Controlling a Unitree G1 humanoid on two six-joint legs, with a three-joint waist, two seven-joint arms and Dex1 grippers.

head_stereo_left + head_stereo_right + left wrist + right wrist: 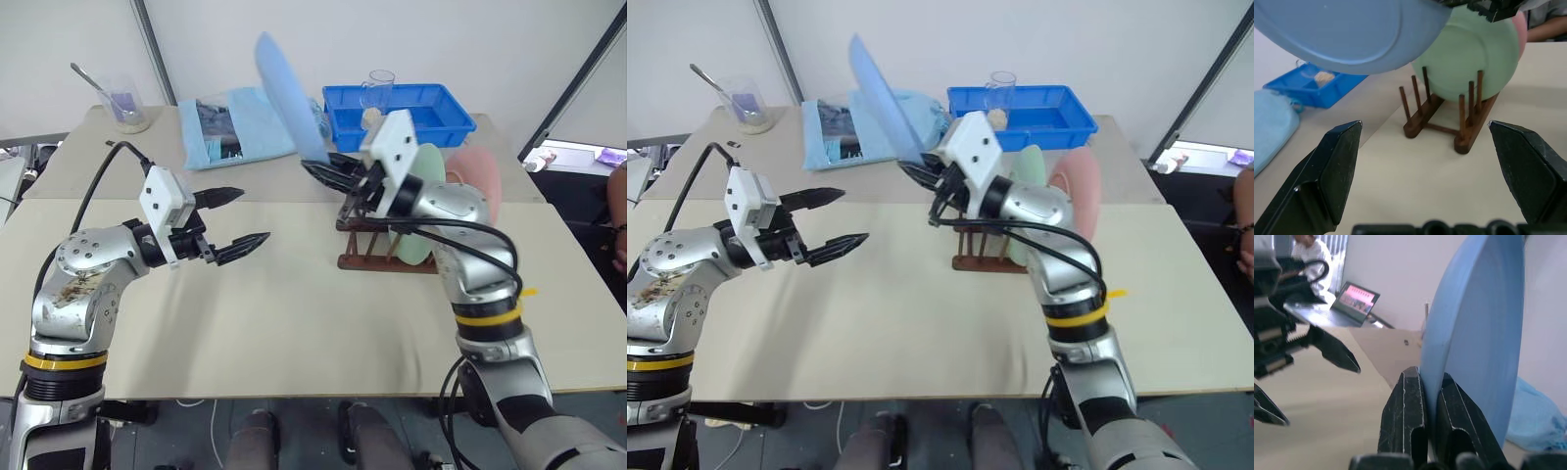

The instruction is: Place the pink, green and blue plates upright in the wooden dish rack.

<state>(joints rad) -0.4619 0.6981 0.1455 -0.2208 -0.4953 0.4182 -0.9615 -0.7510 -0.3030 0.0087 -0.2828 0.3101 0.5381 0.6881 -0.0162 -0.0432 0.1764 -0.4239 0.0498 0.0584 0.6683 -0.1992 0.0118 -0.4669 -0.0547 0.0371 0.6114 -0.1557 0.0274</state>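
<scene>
My right gripper (pixel 328 168) is shut on the lower rim of the blue plate (pixel 291 98), holding it on edge in the air just left of the wooden dish rack (pixel 367 259). The right wrist view shows the plate's rim (pixel 1474 333) pinched between the two fingers. In the rack the green plate (pixel 431 166) stands upright between the pegs, and the pink plate (pixel 477 176) stands behind it. My left gripper (pixel 255 215) is open and empty above the table, to the left of the rack and pointing toward it. The rack's near pegs (pixel 1418 125) stand free.
A bright blue tray (pixel 431 117) with a glass (pixel 380 86) in it sits behind the rack. A light blue cloth bag (pixel 235 122) lies at the back centre, with a beaker holding a spoon (pixel 127 103) at the back left. A person's arm (pixel 619 215) shows at the right edge.
</scene>
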